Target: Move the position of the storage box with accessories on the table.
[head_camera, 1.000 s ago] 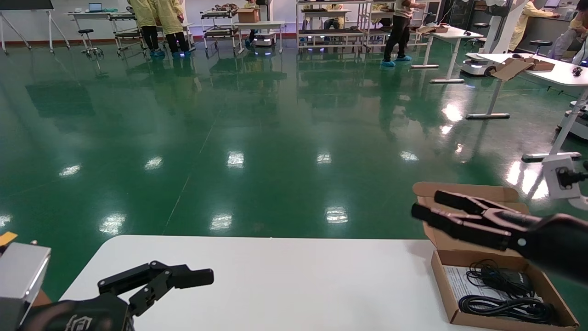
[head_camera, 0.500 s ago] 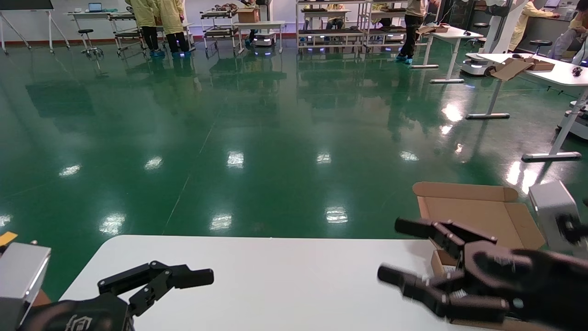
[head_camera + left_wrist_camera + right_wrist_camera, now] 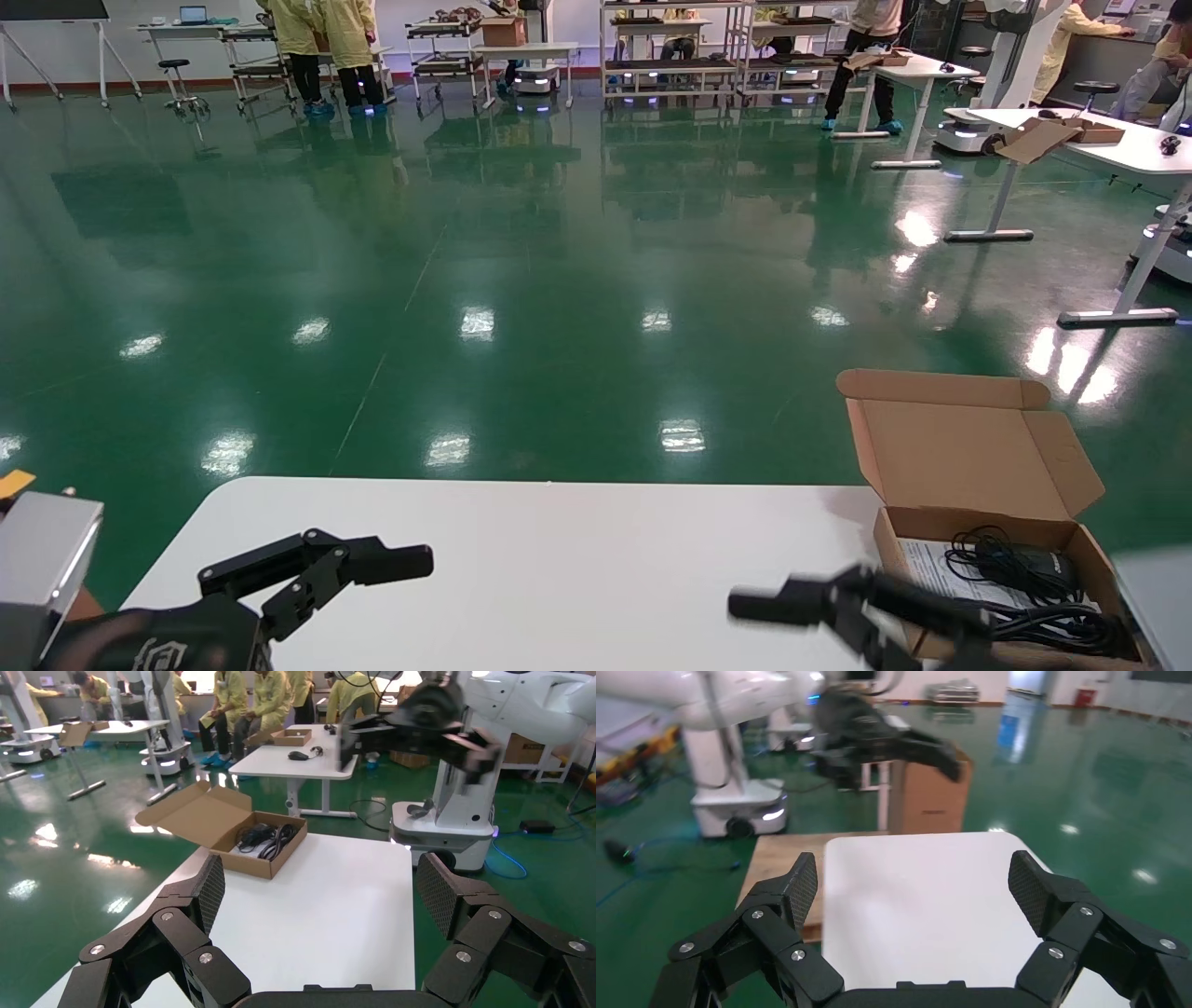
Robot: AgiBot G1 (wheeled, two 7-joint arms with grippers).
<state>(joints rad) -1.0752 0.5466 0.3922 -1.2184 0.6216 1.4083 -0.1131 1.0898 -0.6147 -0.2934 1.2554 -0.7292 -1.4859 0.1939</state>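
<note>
A large white table with rounded corners fills the foreground of the head view, with a shiny green floor beyond it.

At the near left corner, the left gripper hovers well above the tabletop, its black fingers spread wide apart and holding nothing. In the left wrist view its two ribbed pads frame bare tabletop, and the storage box sits well ahead of it at the table's far corner. Nothing lies on the table between that claw and the box.

Farther right, the right gripper is well above the near edge, just left of the storage box and partly overlapping its near left corner in the head view. The right wrist view shows its fingers spread wide, empty, with only white tabletop between them.

The box rests on the table's right end with its hinged lid standing open on the far side. Inside lie the accessories: coiled black cables and a black adapter on a white printed sheet.

In the background, beyond both claws, stand other white desks, metal shelving carts and people in yellow coats.
</note>
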